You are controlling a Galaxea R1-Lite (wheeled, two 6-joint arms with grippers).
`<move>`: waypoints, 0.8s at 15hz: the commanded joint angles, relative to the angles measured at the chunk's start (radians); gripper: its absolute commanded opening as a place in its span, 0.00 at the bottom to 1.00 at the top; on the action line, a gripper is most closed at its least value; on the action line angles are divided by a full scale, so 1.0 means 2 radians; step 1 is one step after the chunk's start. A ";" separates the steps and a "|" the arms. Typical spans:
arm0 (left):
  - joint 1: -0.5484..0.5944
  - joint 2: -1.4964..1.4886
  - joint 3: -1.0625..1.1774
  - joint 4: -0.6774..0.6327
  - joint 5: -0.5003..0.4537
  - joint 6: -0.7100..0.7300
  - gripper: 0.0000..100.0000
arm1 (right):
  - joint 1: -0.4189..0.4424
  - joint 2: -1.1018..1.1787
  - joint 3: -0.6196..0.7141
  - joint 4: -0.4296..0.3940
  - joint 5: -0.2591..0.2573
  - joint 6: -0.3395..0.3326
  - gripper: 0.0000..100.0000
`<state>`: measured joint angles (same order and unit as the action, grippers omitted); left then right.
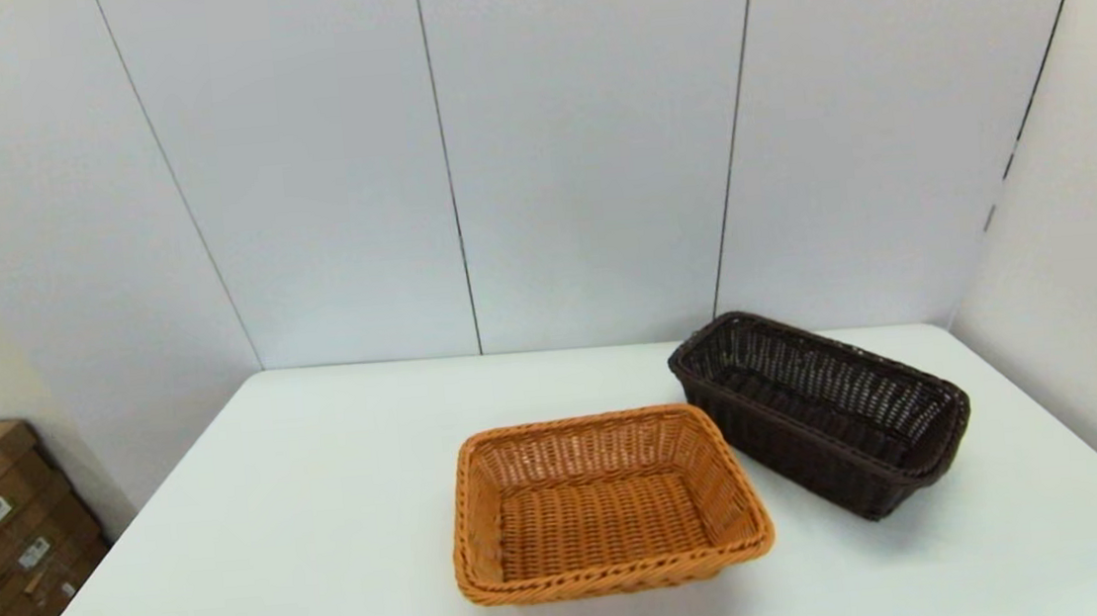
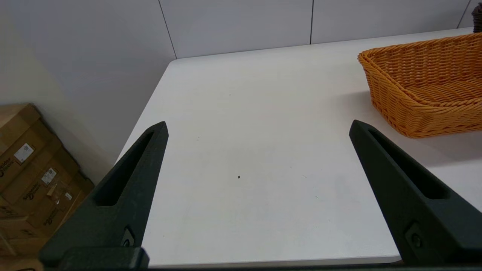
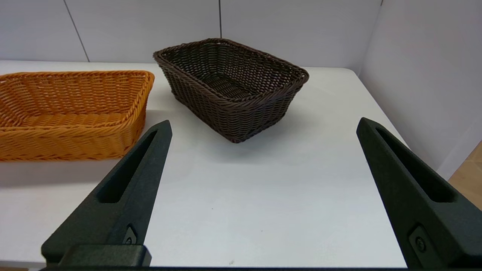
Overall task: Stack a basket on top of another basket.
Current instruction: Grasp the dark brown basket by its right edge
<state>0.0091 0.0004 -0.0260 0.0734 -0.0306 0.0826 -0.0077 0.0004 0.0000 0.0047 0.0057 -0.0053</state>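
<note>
head view, dark basket beside orange basket, both fingers spread wide, empty

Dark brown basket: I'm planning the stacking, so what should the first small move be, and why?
Probably advance the open right gripper toward the dark brown basket: it lies on that arm's side, apart from the orange-tan basket, both empty on the table and nothing held.

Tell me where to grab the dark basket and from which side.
Grip the dark basket by its braided rim at the near corner, one finger inside the wall and one outside. Come from the robot's right with the open right gripper, which already faces it. The basket sits upright and angled, clear of the orange basket.
</note>
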 commanded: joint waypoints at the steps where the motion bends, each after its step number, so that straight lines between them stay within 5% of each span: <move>1: 0.000 -0.001 0.000 0.000 0.000 0.000 1.00 | 0.000 0.000 0.000 0.000 0.000 0.000 1.00; 12: 0.000 -0.001 0.000 0.000 0.000 0.000 1.00 | 0.000 0.000 0.000 0.000 -0.001 0.003 1.00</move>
<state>0.0091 0.0004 -0.0260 0.0734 -0.0306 0.0826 -0.0077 0.0004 0.0000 0.0047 0.0043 0.0013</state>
